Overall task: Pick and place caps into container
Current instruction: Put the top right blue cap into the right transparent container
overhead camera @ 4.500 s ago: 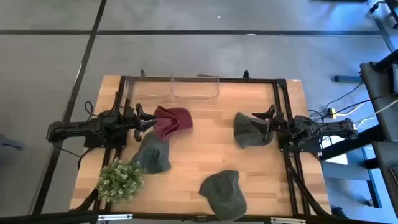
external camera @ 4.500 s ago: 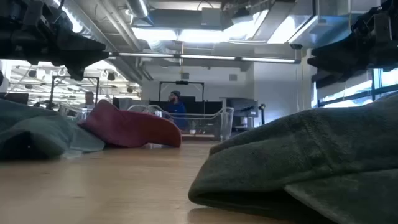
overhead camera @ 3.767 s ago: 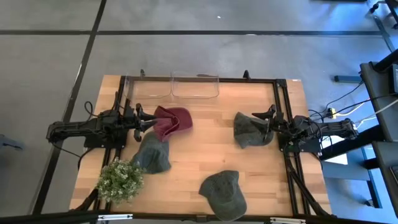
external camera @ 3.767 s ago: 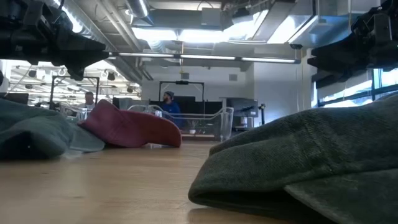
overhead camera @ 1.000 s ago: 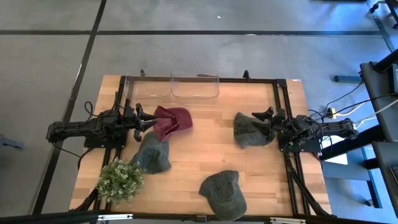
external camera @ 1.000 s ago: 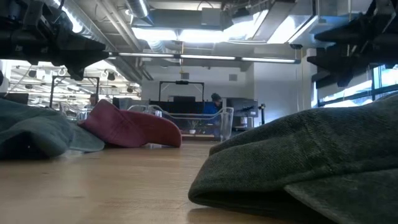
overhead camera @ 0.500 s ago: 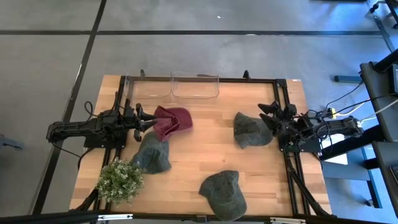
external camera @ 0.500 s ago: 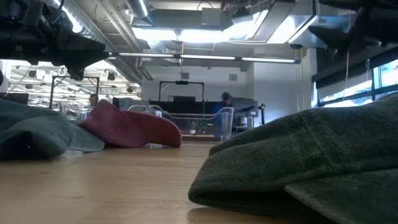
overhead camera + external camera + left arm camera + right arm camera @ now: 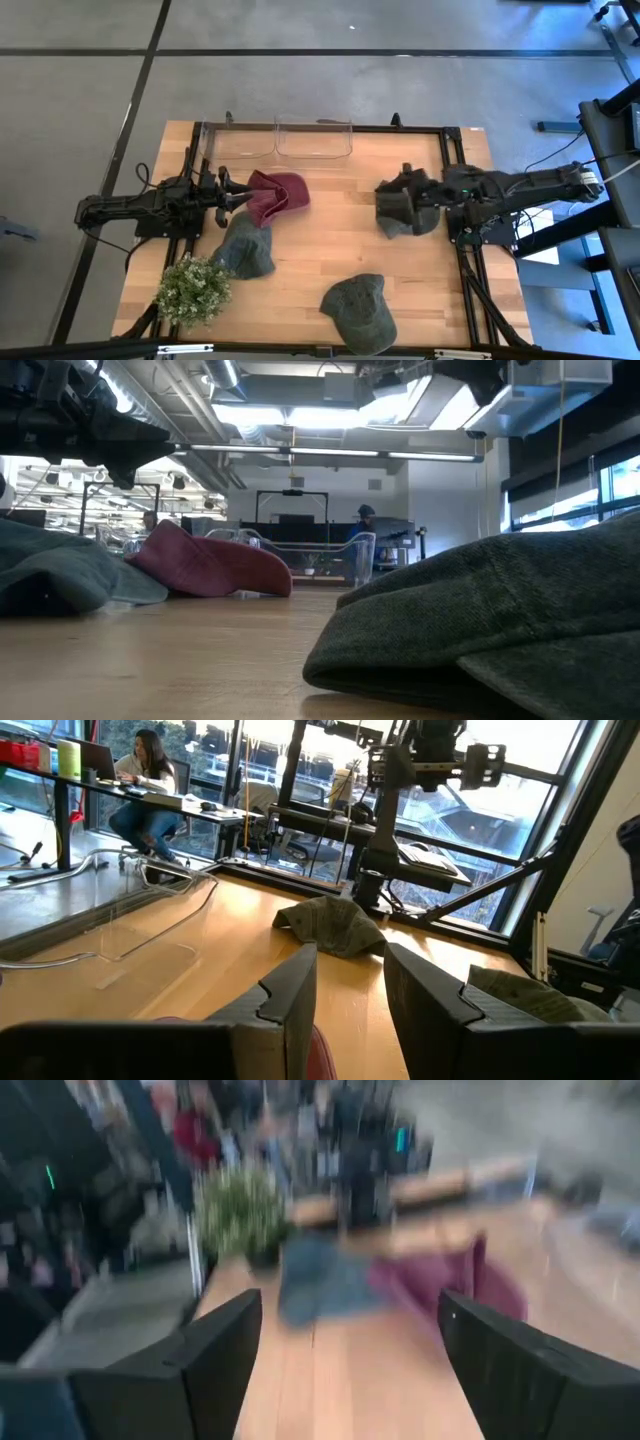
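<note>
Four caps lie on the table. The maroon cap is at the left, with my open left gripper just to its left. One grey-green cap lies nearer than it, another by the near edge, and a third at the right. My right gripper is open and hovers above that third cap. The left wrist view shows it high over the cap. The clear container stands at the far edge.
A bushy green plant stands at the near left corner. A dark frame rail runs along the far edge, by the container. Bare wood lies between the caps. People sit and stand in the room beyond the table.
My right gripper has risen from beside the right-hand cap's right edge. It has swung toward the table's left, and the arm now reaches out over that cap. In the low view it has climbed out of the picture. The caps have not moved.
</note>
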`<state>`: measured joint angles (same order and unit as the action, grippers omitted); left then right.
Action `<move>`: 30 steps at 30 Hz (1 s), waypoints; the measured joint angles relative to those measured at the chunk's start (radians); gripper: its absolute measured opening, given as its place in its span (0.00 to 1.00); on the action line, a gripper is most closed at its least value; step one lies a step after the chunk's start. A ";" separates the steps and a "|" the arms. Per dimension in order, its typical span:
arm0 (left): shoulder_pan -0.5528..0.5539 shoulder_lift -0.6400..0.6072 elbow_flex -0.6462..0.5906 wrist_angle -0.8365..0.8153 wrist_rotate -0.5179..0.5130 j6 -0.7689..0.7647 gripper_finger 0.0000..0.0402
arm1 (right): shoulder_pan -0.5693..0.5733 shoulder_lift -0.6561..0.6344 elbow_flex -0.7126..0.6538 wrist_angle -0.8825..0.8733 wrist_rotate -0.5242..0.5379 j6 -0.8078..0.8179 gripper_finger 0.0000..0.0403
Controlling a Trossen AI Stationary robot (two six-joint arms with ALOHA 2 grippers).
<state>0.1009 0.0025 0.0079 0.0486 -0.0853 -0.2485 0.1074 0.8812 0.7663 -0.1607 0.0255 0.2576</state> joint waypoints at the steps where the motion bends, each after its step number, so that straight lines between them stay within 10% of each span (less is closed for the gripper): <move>1: 0.000 0.000 0.000 0.000 0.000 0.000 0.29 | 0.000 0.027 0.040 -0.086 -0.002 0.006 0.75; 11: 0.000 0.000 0.000 0.000 -0.003 0.000 0.29 | -0.009 0.255 0.207 -0.741 0.276 0.376 0.75; 30: 0.000 0.000 0.000 0.000 -0.003 -0.001 0.29 | -0.171 0.690 0.208 -0.664 0.137 -0.345 0.68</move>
<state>0.1013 0.0025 0.0078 0.0486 -0.0879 -0.2493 -0.0635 1.5714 0.9739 -0.8250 0.1621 -0.0870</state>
